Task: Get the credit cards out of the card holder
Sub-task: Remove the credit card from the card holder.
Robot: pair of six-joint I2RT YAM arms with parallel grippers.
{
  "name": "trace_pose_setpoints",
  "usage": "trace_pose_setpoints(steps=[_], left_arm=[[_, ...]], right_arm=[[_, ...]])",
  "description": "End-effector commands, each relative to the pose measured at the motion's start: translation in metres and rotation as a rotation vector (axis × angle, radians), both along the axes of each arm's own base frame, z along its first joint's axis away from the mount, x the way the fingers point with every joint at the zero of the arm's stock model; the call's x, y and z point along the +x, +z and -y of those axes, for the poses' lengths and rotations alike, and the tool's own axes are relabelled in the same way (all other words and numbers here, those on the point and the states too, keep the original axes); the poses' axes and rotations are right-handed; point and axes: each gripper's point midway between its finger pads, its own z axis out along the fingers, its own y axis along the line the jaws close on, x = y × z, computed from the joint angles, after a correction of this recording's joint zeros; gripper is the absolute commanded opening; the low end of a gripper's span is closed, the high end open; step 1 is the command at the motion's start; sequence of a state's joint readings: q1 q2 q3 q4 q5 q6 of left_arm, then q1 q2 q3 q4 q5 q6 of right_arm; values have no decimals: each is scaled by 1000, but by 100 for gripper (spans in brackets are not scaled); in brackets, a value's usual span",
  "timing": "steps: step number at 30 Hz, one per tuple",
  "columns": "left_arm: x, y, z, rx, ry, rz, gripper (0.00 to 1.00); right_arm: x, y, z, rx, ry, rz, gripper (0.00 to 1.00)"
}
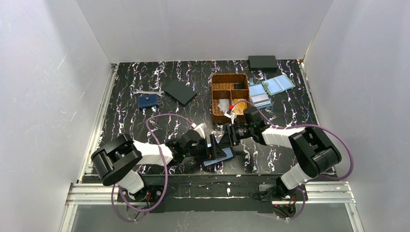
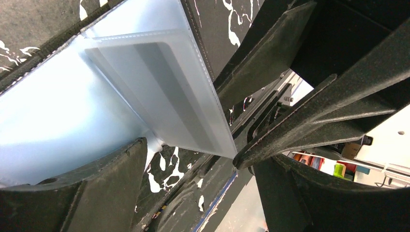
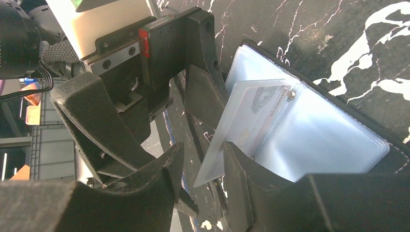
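Observation:
The card holder (image 1: 218,159) lies open near the table's front edge, between both grippers. Its pale blue inner leaf (image 3: 329,135) has a black rim. A clear sleeve stands up from it with a pale credit card (image 3: 249,118) inside; the card's lower corner sticks out between the fingers of my right gripper (image 3: 203,147). The card leans on the right finger (image 3: 237,164), with a gap to the other, so the jaws stand open. My left gripper (image 2: 198,166) is open around the same raised sleeve (image 2: 164,92), one finger (image 2: 96,193) over the blue leaf (image 2: 53,111).
A brown woven basket (image 1: 213,99) with compartments stands behind the grippers. Two pale blue holders (image 1: 258,95) (image 1: 279,84) and a black box (image 1: 262,62) lie at the back right. A black flat square (image 1: 179,91), a navy wallet (image 1: 148,101) and a wrench (image 1: 145,91) lie at the back left.

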State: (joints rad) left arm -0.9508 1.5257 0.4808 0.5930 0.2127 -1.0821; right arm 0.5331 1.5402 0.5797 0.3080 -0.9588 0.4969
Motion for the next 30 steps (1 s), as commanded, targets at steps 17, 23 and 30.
trace_pose_setpoints(steps=[17,23,30], left_arm=[[14,-25,-44,121,175,13,49],[14,-32,-54,136,202,1,47],[14,-39,-68,143,231,-29,49]], right_arm=[[-52,32,-14,130,290,-74,55],[-33,29,-9,85,238,17,61],[-8,21,2,13,142,120,62]])
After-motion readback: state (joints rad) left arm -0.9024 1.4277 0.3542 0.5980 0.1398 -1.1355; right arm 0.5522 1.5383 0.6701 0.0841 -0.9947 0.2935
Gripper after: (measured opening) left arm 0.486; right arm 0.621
